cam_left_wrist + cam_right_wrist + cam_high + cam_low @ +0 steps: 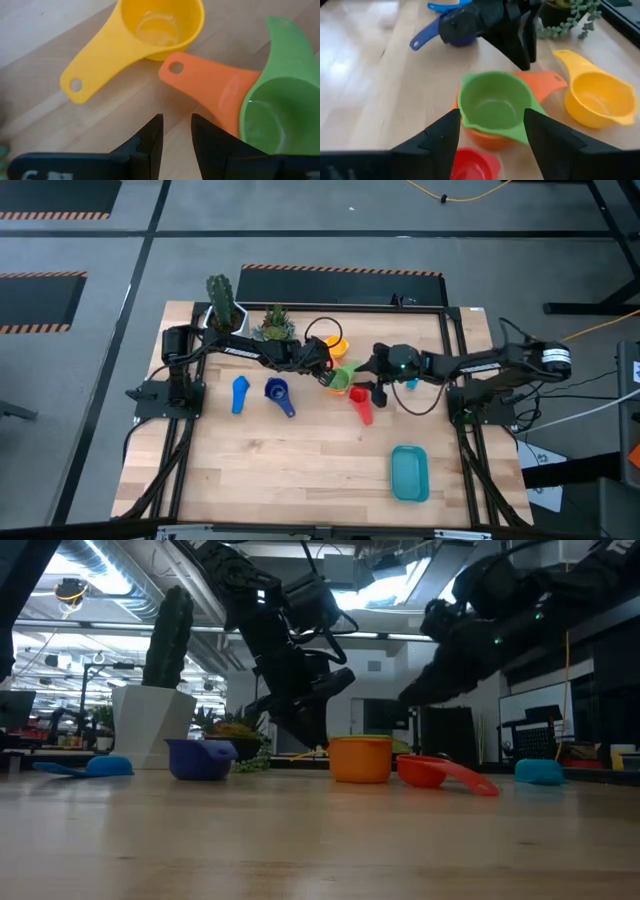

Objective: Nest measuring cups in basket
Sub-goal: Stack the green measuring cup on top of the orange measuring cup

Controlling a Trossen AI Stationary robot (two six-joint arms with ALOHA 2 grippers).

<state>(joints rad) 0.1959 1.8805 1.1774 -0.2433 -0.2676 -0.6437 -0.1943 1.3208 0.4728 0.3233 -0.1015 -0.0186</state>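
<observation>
Only my green cup [492,104] sits nested in the orange cup [540,82] — the teal basket [409,472] lies well apart; both my grippers hover spread, holding nothing

Yellow cup [597,102], green cup [492,105] and orange cup [212,87] on pale wooden table [300,460]; teal basket [409,473].

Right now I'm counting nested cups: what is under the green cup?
The green cup sits inside the orange cup; the orange handle and rim show, its bowl interior is covered.
</observation>
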